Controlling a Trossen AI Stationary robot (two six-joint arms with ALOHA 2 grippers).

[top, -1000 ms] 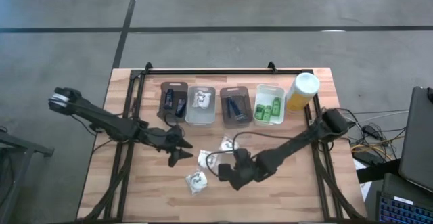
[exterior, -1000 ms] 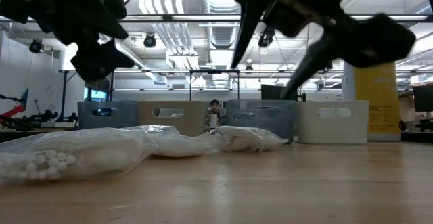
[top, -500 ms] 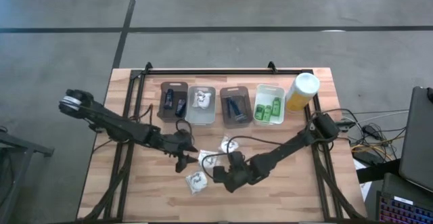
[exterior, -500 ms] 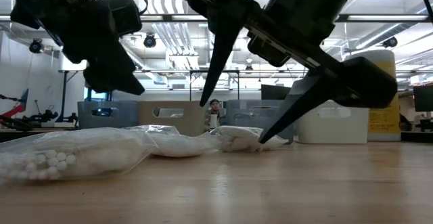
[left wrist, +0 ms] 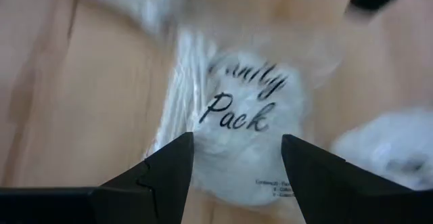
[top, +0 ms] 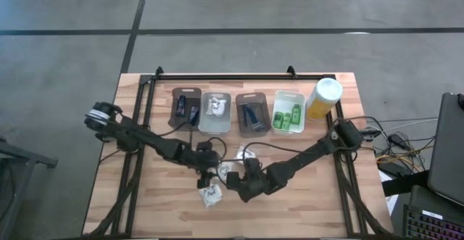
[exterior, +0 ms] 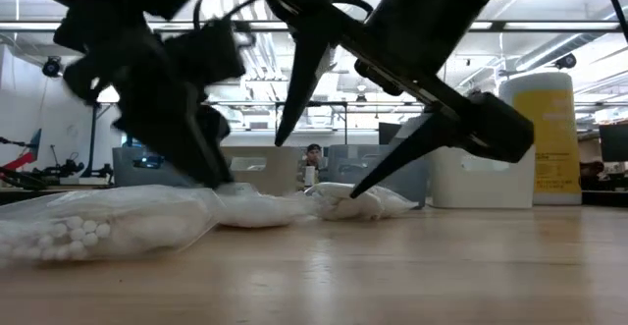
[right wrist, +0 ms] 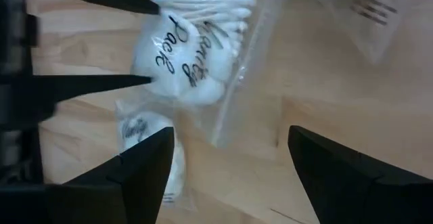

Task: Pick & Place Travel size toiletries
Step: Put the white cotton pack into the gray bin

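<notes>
- Since a second ago we see the left gripper (top: 208,176) has swung in from the table's left side toward the middle, and it now hangs over the loose white packets; the right gripper (top: 233,182) has edged left too, ending just beside it.
- We see the left gripper's fingers (left wrist: 169,170) spread apart with a white packet (left wrist: 247,126) printed "Pack" showing in the gap; they hold nothing.
- We see the right gripper's fingers (right wrist: 145,166) also wide apart and empty, above a packet of cotton swabs (right wrist: 196,48).
- In the low view both grippers reach down to the packets (exterior: 265,207); we cannot tell whether the tips touch them.
- We count three packets loose on the wooden table (top: 319,196): one near the front edge (top: 211,194), the others (top: 243,154) just behind the grippers.
- Along the back stand four trays: dark tubes in the first (top: 185,108), slim dark blue things in the third (top: 251,114), a packet in the second (top: 214,108), green bottles (top: 288,117) in the fourth.
- A yellow bottle (top: 323,98) stands just right of the trays.
</notes>
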